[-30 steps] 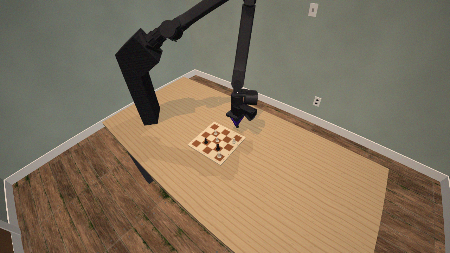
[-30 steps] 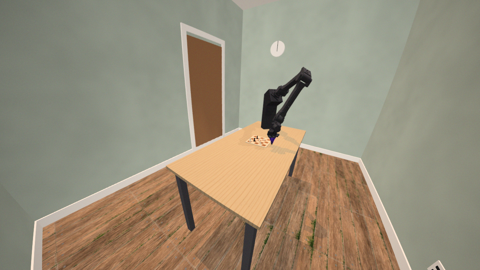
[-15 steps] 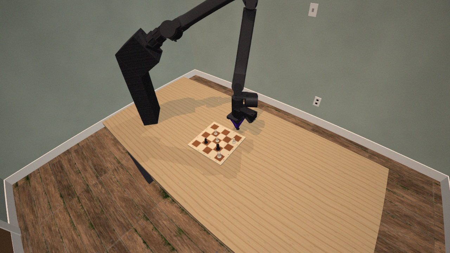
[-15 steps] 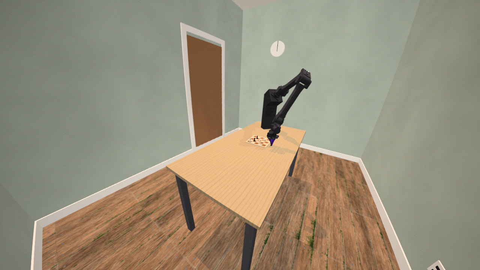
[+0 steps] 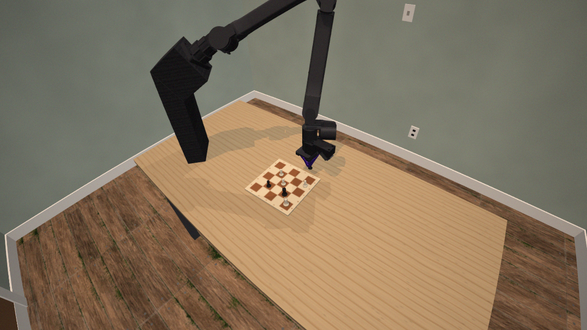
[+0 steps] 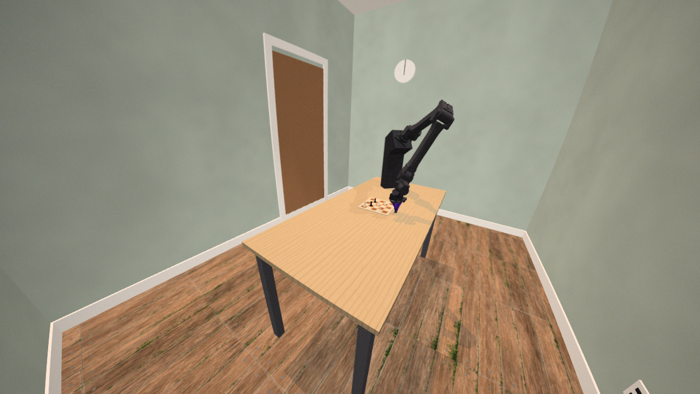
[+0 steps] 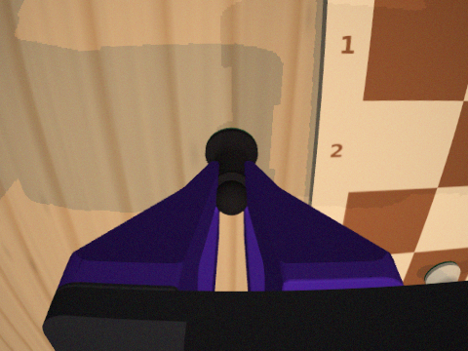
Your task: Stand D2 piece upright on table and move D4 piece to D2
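Well, black piece (image 5: pixel 310 167) (image 6: pixel 395 210) (image 7: pixel 231 197) (nicely) between jaws.

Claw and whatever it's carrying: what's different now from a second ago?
The claw has moved slightly down toward the table, still gripping the black piece beside the board. Nothing was let go. The board stayed put.
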